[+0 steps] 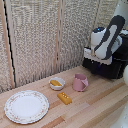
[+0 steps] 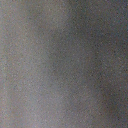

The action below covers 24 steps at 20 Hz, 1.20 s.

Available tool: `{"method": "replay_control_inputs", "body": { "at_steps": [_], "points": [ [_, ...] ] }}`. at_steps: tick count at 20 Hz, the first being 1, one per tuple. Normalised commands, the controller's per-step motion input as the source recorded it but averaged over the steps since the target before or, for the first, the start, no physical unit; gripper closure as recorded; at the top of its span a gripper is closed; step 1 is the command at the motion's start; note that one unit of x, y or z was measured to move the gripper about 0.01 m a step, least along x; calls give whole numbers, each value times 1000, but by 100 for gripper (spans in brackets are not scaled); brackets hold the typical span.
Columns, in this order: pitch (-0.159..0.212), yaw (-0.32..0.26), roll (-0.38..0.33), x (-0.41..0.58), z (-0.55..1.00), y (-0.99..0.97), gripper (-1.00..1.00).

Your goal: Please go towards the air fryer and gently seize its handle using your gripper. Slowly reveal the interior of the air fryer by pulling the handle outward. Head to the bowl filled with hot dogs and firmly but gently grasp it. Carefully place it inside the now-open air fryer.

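Note:
The black air fryer (image 1: 114, 69) stands at the exterior view's right, at the back of the wooden table. My white arm (image 1: 106, 40) hangs right in front of it, and my gripper (image 1: 98, 58) is pressed close to its front. The fingers are lost against the black body, so open or shut does not show. The handle is hidden behind the arm. The small white bowl (image 1: 57, 84) with yellow-orange hot dogs sits mid-table, well away from the gripper. The wrist view is only a grey blur.
A pink cup (image 1: 80, 82) stands just to the exterior view's right of the bowl. A flat yellow block (image 1: 64, 97) lies in front of the bowl. A large patterned plate (image 1: 26, 106) rests at the left. A woven screen (image 1: 45, 35) backs the table.

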Motion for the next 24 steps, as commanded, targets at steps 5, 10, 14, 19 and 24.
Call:
{"method": "replay_control_inputs", "body": {
  "at_steps": [5,10,14,19,24],
  "points": [
    [22,-14,32,983,-379,515,100],
    [46,-53,-1,411,-59,750,100],
    [52,-5,-34,-29,45,949,100],
    [3,-30,-33,23,99,946,100],
    [0,-62,-23,192,22,934,100]
  ]
}}
